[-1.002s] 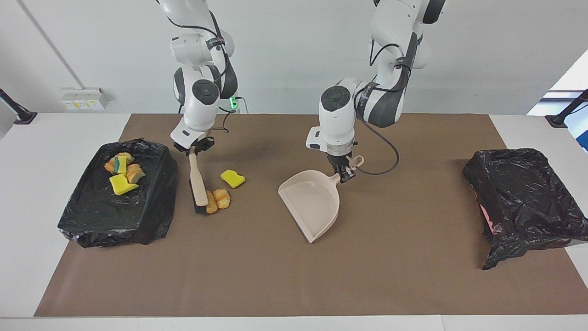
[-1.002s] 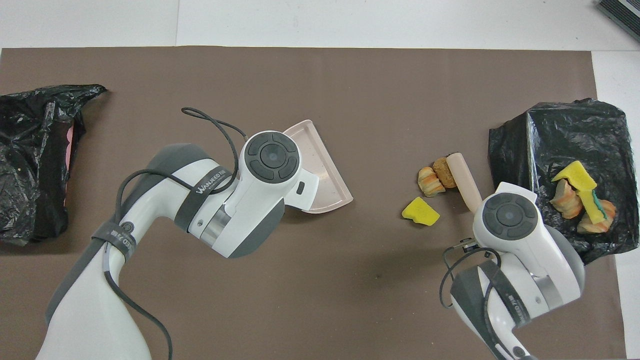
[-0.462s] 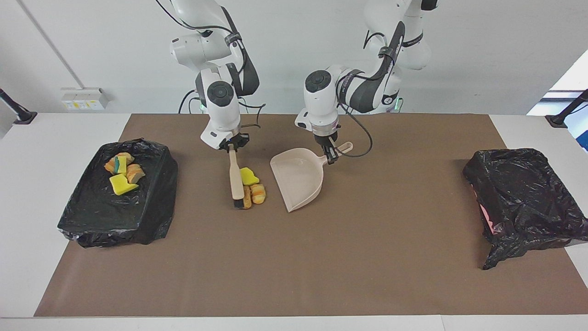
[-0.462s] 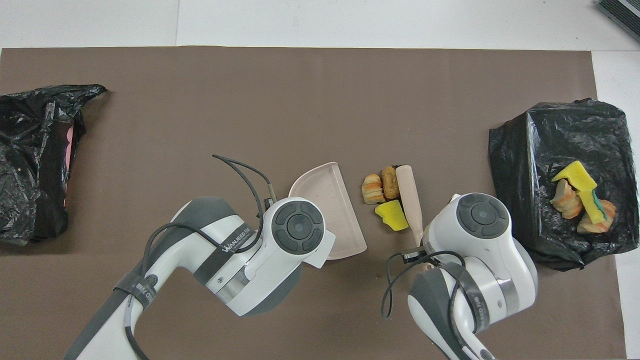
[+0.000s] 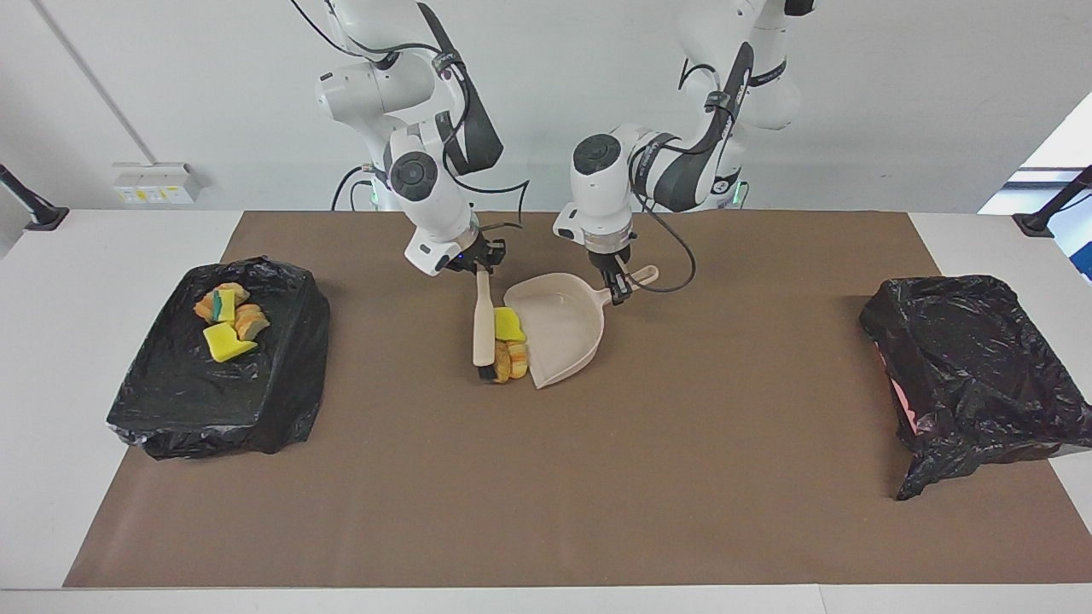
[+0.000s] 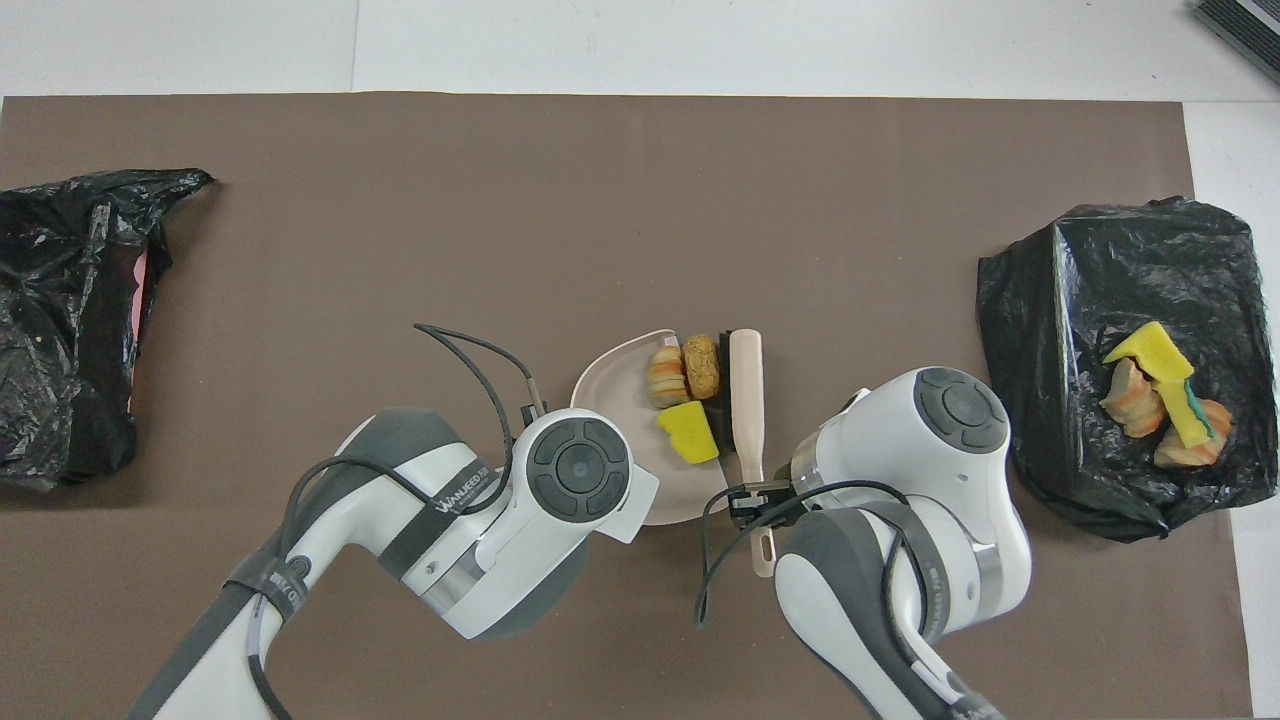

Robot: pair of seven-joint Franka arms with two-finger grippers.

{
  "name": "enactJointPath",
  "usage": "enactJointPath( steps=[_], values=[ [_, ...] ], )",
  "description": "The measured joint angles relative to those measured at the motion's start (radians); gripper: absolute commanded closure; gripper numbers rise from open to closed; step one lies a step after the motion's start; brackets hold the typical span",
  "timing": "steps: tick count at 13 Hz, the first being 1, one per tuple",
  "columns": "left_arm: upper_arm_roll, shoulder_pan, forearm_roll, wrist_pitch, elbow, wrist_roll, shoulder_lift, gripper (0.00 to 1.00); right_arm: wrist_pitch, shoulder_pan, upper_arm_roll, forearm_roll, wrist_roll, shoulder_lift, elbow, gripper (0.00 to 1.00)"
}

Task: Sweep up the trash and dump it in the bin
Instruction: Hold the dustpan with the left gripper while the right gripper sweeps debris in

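The right pincer [image 5: 483,263] is clamped on the handle of the beige plastic brush [image 5: 483,318], which slopes down from it to black bristles resting on the brown mat [image 5: 597,477] that covers the bench. The left pincer [image 5: 616,286] is clamped on the handle of the beige plastic dustpan [image 5: 559,328], which sits on the mat with its open mouth turned toward the brush.

Three scraps of trash lie at the dustpan's mouth, pressed between the brush head and the pan floor, below the right pincer and beside the left pincer toward the right arm's end of the bench: a bright yellow sponge piece [image 5: 508,325] and two bread-like chunks [image 5: 510,359], one orange-brown and striped, the other plain brown. In the overhead view the sponge piece [image 6: 688,435] and one chunk [image 6: 665,364] lie over the pan's lip, with the second chunk against the bristles.

Four further scraps [image 5: 228,320] lie on the black plastic-lined tray [image 5: 281,375] at the right arm's end of the bench, well apart from both pincers. A crumpled black plastic-lined bin [image 5: 972,367] stands at the left arm's end.

Compared with one second ago, the brush and the three scraps have travelled from beside the tray to the dustpan's mouth. The dustpan has moved toward the brush and nearer to the robots. The tray scraps are unchanged.
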Motion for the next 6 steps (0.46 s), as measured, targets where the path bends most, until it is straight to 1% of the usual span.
enactJointPath(
  steps=[2,3,5,6],
  values=[
    [0.001,0.0,0.0,0.012,-0.01,0.0,-0.004,1.0,0.0,0.024,0.001,0.093,0.0,0.016,0.035,1.0],
    [0.001,0.0,0.0,0.015,-0.011,0.0,-0.005,1.0,-0.007,0.027,0.001,0.114,0.0,0.022,0.055,1.0],
    [0.003,0.002,-0.001,0.021,-0.013,0.001,-0.005,1.0,-0.084,0.019,-0.009,0.116,0.0,0.024,0.112,1.0],
    [0.004,0.003,-0.001,0.023,-0.014,0.002,-0.005,1.0,-0.134,0.002,-0.017,0.094,0.0,0.022,0.147,1.0]
  ],
)
